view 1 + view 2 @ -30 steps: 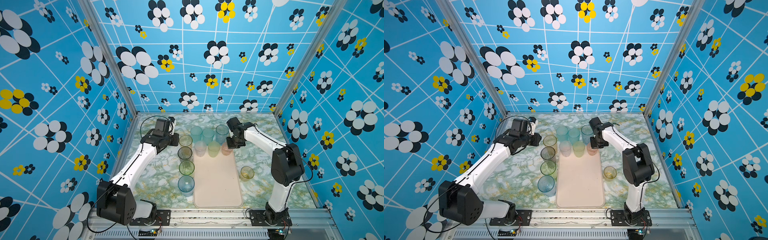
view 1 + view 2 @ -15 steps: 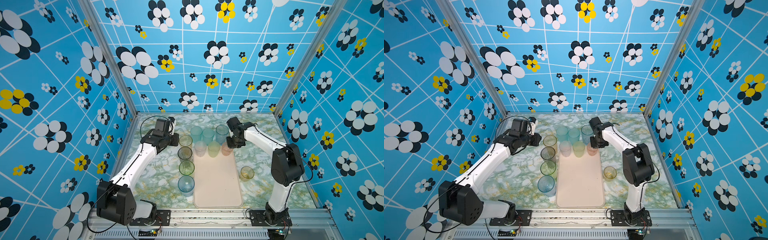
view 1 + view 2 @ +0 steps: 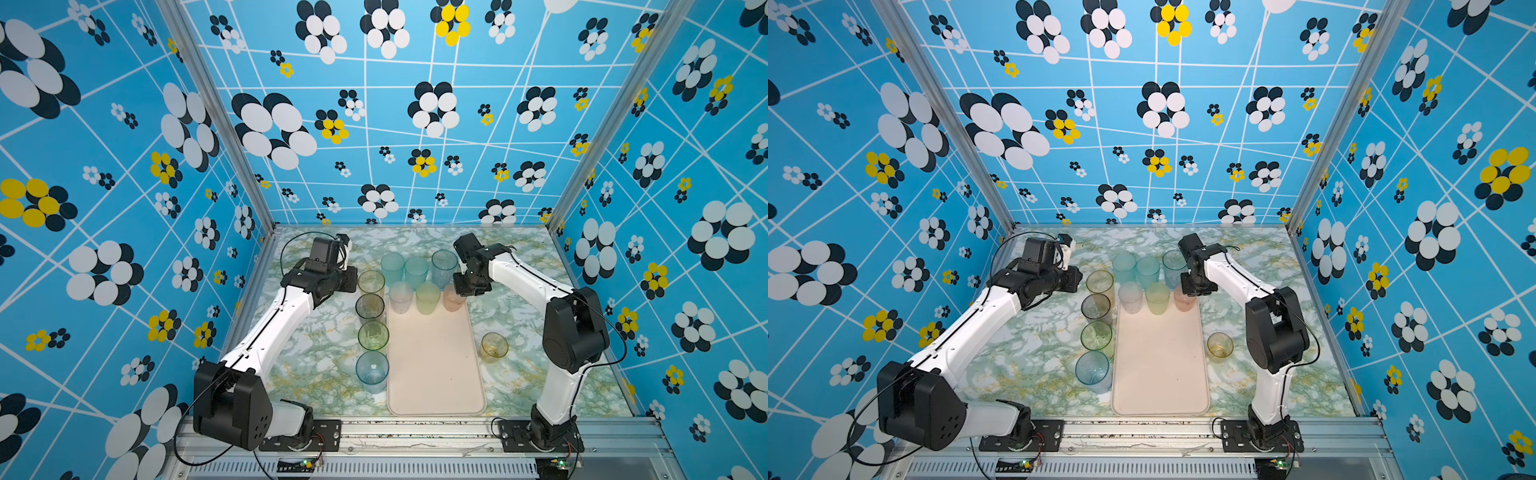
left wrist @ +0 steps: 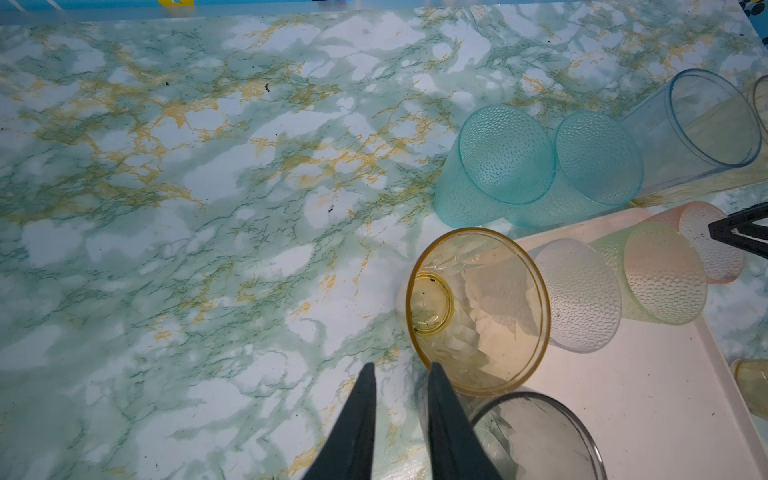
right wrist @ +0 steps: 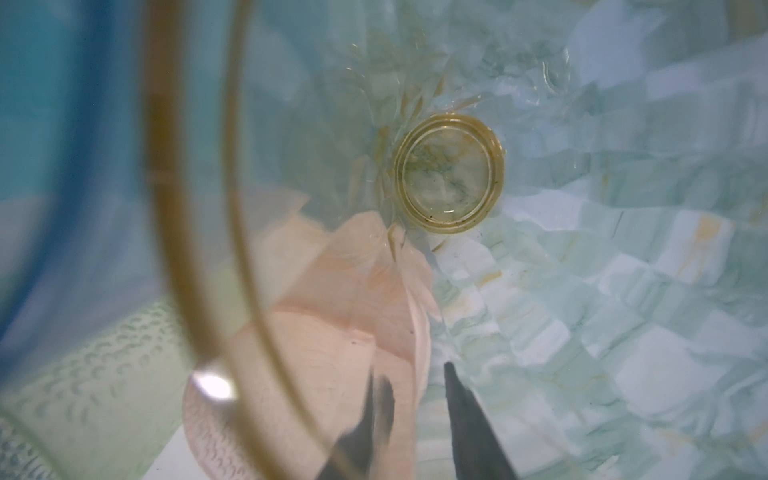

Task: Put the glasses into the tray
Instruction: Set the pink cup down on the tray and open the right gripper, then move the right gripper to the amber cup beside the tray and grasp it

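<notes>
The cream tray [image 3: 434,365] lies mid-table. At its far end stand a whitish glass [image 3: 401,297], a yellow-green glass [image 3: 428,297] and a pink glass [image 3: 453,298]. Two teal glasses [image 3: 392,266] and a blue one [image 3: 444,262] stand behind it. Yellow [image 3: 371,282], smoky grey [image 3: 370,307], green [image 3: 373,336] and blue [image 3: 372,372] glasses line its left side. My left gripper [image 4: 402,368] is slightly open and empty beside the yellow glass [image 4: 478,311]. My right gripper [image 5: 411,372] straddles the wall of a clear amber glass [image 5: 449,174] with its jaws parted.
A short amber glass [image 3: 494,347] stands on the marble table right of the tray. The blue patterned walls close in the left, back and right sides. The right arm's elbow [image 3: 575,328] rises just right of that short glass.
My right gripper's jaws have spread apart around the amber glass's wall. Both arms and the other glasses stay where they were.
</notes>
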`<state>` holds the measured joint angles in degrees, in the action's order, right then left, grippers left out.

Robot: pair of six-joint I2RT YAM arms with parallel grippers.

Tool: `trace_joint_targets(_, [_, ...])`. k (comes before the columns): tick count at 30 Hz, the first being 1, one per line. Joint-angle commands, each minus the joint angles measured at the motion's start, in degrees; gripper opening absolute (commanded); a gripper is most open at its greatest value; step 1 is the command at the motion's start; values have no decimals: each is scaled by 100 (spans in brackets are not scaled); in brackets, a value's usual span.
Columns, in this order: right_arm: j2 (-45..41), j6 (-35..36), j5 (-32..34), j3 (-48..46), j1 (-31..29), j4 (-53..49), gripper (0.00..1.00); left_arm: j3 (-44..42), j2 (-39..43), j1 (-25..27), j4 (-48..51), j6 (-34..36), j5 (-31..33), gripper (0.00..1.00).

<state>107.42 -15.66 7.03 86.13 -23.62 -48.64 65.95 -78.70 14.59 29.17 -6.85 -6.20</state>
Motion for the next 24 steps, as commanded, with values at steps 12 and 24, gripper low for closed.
trace_joint_targets(12, [-1313,94,421,-387,-25,-295,30,48,-10,-47,256,35,182,24])
trace_joint_targets(24, [-3265,-403,516,-1847,-20,-1272,23,93,152,37,383,9,198,23])
